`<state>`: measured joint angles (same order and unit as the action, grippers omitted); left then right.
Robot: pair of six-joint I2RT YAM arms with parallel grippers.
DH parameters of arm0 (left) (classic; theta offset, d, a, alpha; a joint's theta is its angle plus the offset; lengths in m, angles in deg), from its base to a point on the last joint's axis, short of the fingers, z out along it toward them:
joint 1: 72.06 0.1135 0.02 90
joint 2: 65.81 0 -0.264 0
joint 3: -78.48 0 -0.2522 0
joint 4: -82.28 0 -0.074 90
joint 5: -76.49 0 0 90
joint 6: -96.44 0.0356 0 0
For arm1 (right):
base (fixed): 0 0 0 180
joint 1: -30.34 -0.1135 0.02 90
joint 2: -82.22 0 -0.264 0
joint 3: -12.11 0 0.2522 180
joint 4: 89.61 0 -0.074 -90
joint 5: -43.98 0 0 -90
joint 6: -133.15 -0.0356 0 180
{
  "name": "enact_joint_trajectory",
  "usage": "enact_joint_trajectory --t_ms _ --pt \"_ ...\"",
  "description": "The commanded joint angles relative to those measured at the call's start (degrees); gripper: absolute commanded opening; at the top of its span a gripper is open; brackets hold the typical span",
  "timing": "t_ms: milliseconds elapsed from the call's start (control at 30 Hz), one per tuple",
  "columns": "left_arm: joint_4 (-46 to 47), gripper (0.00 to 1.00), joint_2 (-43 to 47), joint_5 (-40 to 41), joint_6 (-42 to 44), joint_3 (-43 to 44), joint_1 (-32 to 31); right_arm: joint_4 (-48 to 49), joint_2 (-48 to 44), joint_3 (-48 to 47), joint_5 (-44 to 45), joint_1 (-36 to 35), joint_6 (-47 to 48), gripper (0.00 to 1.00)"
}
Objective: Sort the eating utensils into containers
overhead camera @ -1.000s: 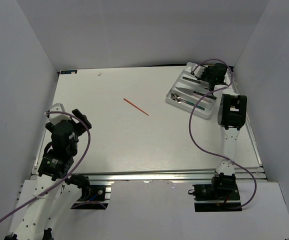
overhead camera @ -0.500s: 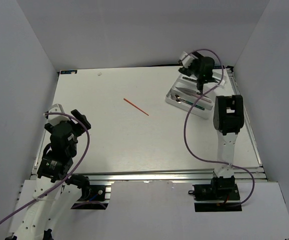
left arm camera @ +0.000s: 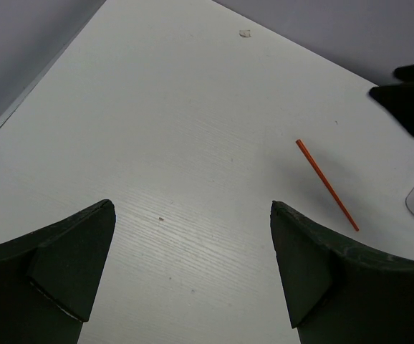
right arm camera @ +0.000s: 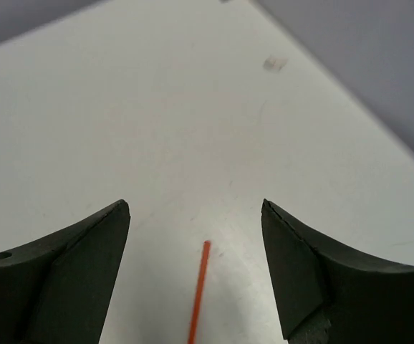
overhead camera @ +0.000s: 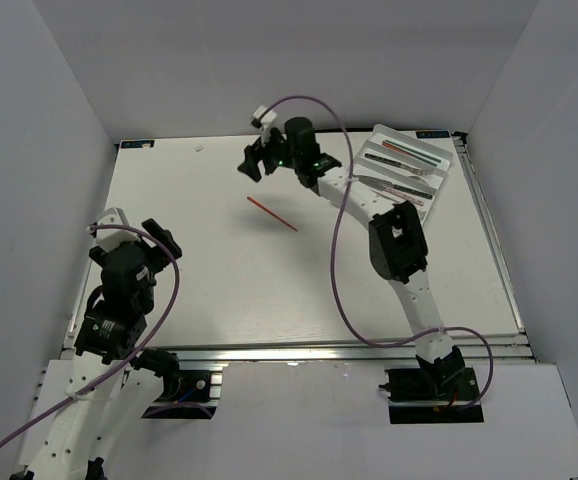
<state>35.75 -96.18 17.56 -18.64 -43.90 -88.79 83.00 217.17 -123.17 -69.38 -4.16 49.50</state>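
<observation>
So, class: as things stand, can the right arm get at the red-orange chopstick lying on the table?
Probably yes. The right gripper hovers open just beyond the red-orange chopstick, whose end lines up between its fingers in the wrist view. The chopstick lies alone on the table, with nothing against it.

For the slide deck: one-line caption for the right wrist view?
Open right gripper hovers above the red-orange chopstick lying on the white table.

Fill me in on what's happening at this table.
The right gripper, open and empty, hovers near the far end of a red-orange chopstick lying alone on the table. The white tray at the far right already holds several utensils. The left gripper, also open and empty, sits near the table's left edge, away from everything.
</observation>
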Motion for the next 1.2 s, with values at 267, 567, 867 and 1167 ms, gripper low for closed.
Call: enact_joint_trajectory --t_ms 267,567,867,1167 --pt "-0.18 0.98 0.13 0.48 -0.14 -0.35 -0.23 -19.99 16.47 -11.81 9.64 -2.59 4.89 0.79" --pt "-0.10 0.98 0.49 0.22 -0.14 -0.35 -0.32 -25.35 17.01 -11.29 9.64 -2.76 8.59 0.49" --pt "-0.10 0.98 1.19 0.31 -0.14 -0.35 -0.32 -31.41 17.36 -8.12 17.99 -6.89 16.85 0.30" --pt "-0.01 0.98 1.37 0.04 -0.06 -0.35 -0.32 -40.47 16.40 -6.91 4.11 -3.73 14.04 0.07"
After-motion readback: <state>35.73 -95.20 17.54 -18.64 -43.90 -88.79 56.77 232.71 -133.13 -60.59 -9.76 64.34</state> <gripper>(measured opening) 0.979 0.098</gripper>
